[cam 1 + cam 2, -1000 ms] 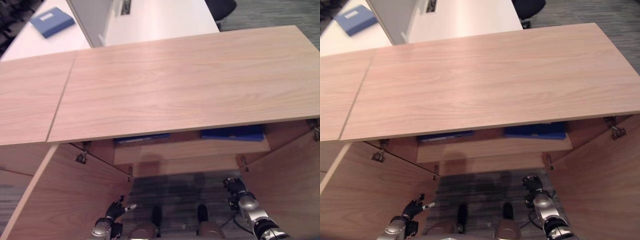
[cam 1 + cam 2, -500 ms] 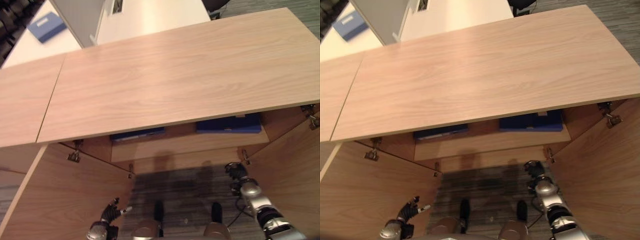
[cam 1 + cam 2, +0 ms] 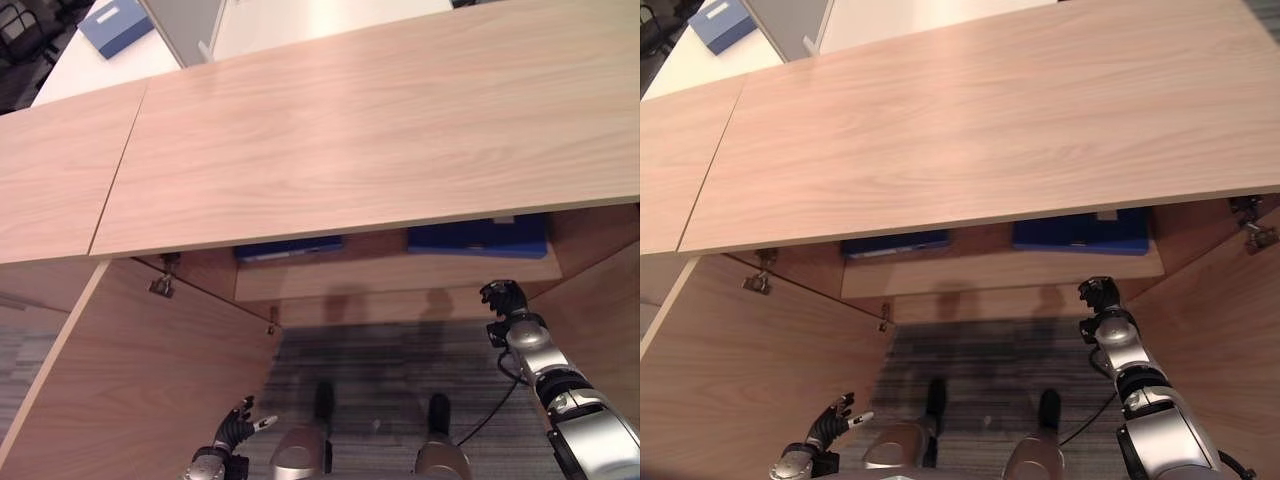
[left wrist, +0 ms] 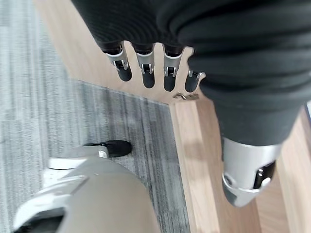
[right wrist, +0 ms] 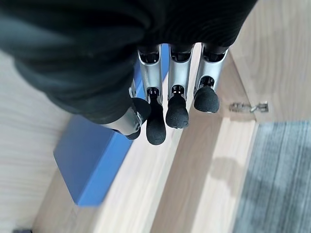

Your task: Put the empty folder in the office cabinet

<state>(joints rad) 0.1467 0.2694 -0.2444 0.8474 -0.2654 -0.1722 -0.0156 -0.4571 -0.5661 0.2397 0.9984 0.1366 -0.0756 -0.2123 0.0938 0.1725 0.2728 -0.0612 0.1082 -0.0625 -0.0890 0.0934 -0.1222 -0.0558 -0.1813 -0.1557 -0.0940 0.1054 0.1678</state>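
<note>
Right blue folder: back part hidden under the cabinet top; front edge shows on the shelf.
Left blue folder: mostly hidden under the cabinet top.
Distant blue folder: cut off by the picture's upper edge.
Left hand: its fingers are spread open.

Two folders lie on the cabinet's shelf: one left, the other right.
</note>
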